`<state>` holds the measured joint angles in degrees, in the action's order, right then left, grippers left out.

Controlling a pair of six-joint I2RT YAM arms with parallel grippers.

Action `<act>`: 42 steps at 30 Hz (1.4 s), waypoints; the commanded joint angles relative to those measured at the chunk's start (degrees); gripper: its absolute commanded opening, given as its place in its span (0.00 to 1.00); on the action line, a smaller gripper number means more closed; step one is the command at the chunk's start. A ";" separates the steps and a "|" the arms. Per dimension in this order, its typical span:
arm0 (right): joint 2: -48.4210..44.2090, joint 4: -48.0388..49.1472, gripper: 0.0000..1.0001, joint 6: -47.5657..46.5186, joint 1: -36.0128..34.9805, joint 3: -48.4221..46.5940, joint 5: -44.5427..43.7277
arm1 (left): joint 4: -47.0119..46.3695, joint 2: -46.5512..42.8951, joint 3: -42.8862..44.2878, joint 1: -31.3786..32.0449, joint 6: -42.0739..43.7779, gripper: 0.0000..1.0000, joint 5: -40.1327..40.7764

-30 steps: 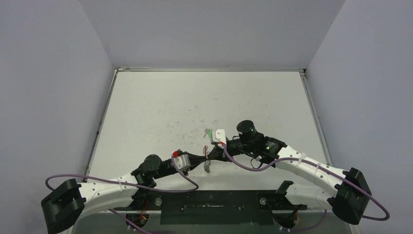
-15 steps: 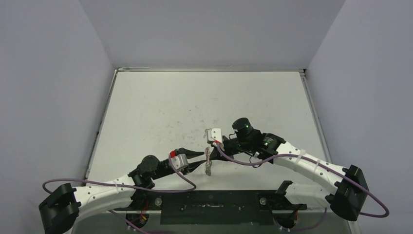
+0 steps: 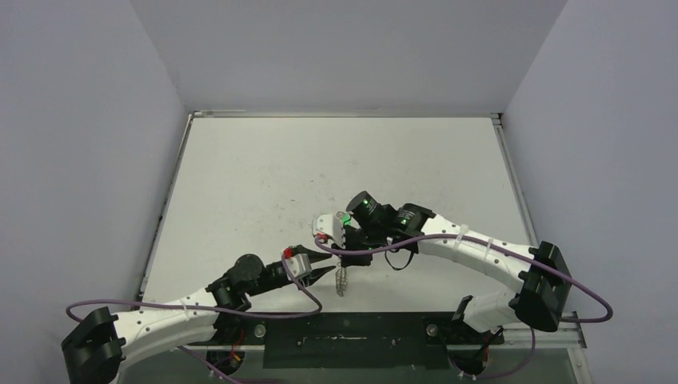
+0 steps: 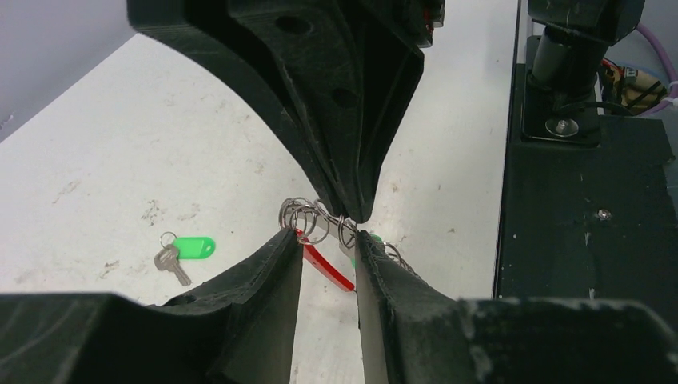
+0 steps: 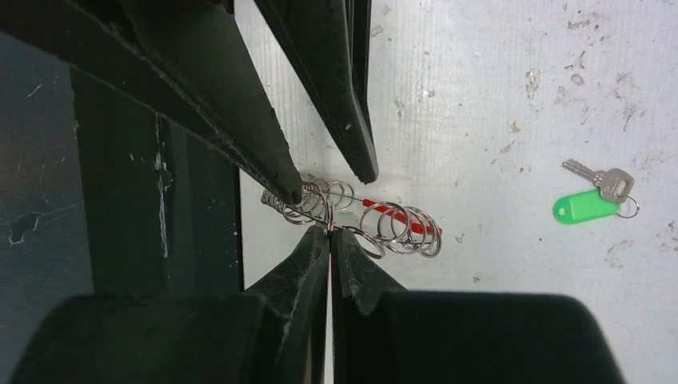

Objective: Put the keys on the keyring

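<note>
The keyring [image 5: 384,224], a chain of silver wire loops with one red segment, hangs above the table. My right gripper [image 5: 330,232] is shut on one of its thin loops. In the top view the keyring [image 3: 342,280] dangles below the right gripper [image 3: 348,258]. My left gripper [image 4: 326,238] is open, its two fingertips on either side of the ring's loops [image 4: 305,220], the red segment [image 4: 328,268] showing in the gap. The keys [image 4: 185,250], a small silver key on a green tag, lie on the table apart from both grippers. They also show in the right wrist view [image 5: 596,200].
The black base plate [image 3: 344,340] runs along the near table edge, nearer than the grippers. Purple cables [image 3: 264,308] loop off both arms. Grey walls close in the white table [image 3: 320,160] on three sides.
The right arm has swung left and turned its wrist, carrying the keyring towards the left gripper. The left gripper has shifted slightly and its jaws now flank the ring.
</note>
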<state>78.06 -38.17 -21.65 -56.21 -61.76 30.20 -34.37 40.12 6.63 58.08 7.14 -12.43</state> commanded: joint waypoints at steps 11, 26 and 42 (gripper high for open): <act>3.63 -3.10 0.00 2.23 -1.63 -5.86 -2.44 | 0.03 7.66 5.55 0.10 1.56 0.24 -4.45; 4.62 -3.01 0.00 1.80 -1.98 -5.74 -3.12 | -5.50 11.39 5.56 0.10 1.45 0.06 -5.11; -1.96 6.16 0.40 3.14 1.05 0.95 -1.59 | -15.55 11.31 0.90 0.10 -2.69 0.00 -1.34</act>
<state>80.82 -38.59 -19.68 -57.32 -63.72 27.33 -40.10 51.99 8.40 58.02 6.42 -15.18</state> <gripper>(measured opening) 0.355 0.009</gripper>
